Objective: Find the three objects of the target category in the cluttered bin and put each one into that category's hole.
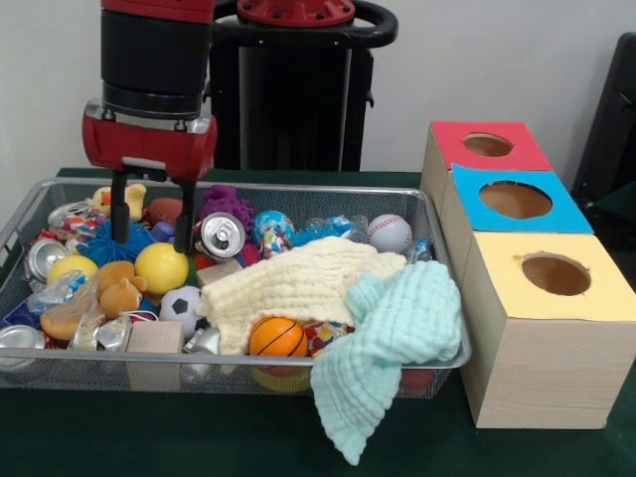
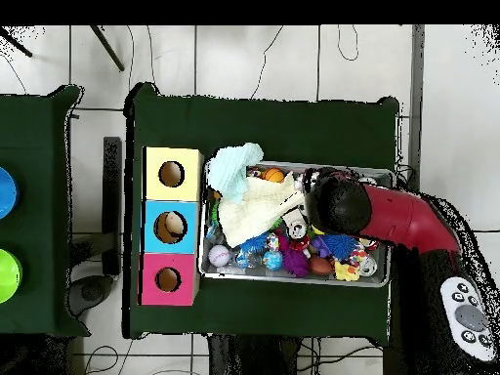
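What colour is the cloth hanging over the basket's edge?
Pale mint green cloth, clearest in the front view.

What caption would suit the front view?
Robot arm's open gripper hovers over a toy-cluttered wire basket beside three wooden boxes with holes.

Tan teddy bear [image 1: 119,288] lying in wire-mesh bin [image 1: 298,373], left end

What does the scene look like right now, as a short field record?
bin: silver wire-mesh basket, cluttered
gripper: red-and-black gripper, jaws open, over the basket's left part in the front view, holding nothing
visible target: tan plush teddy bear, below the gripper
covers: cream cloth, mint cloth draped over the rim
hole: red-topped wooden box's opening, unobstructed
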Controlling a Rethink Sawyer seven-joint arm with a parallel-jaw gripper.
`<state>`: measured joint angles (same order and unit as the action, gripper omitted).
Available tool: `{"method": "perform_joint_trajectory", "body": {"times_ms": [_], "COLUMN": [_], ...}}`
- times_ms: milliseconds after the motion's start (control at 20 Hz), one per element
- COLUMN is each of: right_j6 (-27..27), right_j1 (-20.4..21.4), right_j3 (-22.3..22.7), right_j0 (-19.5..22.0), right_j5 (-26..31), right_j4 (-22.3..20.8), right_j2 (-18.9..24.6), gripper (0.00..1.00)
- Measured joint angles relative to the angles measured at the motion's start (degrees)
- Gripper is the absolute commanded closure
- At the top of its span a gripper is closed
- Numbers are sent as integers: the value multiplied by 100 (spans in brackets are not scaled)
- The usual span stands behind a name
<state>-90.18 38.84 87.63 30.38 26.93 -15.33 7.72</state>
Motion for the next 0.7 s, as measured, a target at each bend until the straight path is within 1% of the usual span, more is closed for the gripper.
{"method": "perform_joint_trajectory", "body": {"times_ms": [450,700], "right_j6": [0,0], "right_j1": [-74,-90], "right_j3": [0,2], "right_j0": [203,235], "right_j5": [0,-18], "right_j4": [-300,-424], "right_j2": [102,107], "gripper": [0,0]}}
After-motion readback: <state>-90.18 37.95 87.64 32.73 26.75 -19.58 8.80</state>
